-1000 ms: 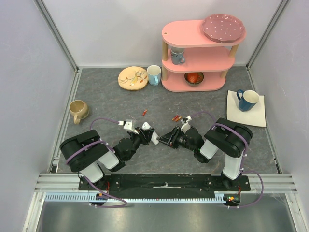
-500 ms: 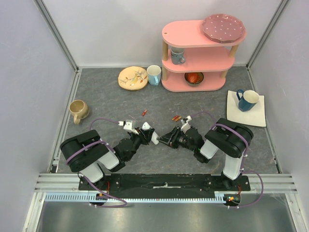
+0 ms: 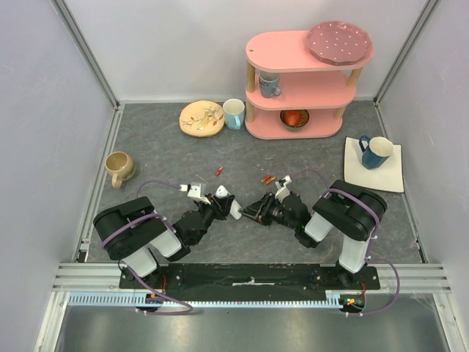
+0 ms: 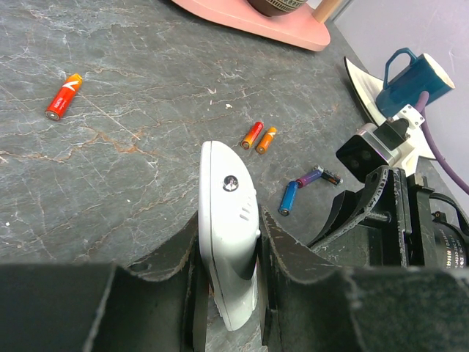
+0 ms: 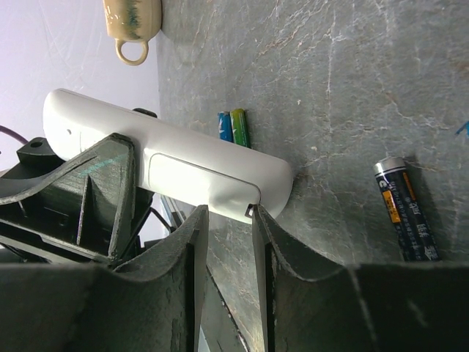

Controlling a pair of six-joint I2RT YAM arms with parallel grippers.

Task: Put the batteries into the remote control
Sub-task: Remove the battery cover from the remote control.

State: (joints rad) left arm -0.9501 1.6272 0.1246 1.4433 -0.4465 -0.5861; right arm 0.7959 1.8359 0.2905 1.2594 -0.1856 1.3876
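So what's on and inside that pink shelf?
A dotted plate lies on top of the shelf, a mug stands on the middle level, a bowl on the lowest. Mug and bowl are partly covered by the level above.

Left pincer (image 4: 229, 242) clamped tight, right pincer (image 5: 229, 214) slightly parted, both low, facing each other.

Overhead view, upper half of the frame: one pink three-tier shelf (image 3: 286, 55), four mugs (image 3: 119, 167), three plates (image 3: 201, 118) and one dark bowl (image 3: 294, 118); left wrist view, centre: one remote control (image 4: 229, 220) and six batteries (image 4: 64, 95), namely one red, two orange, one blue, two dark.
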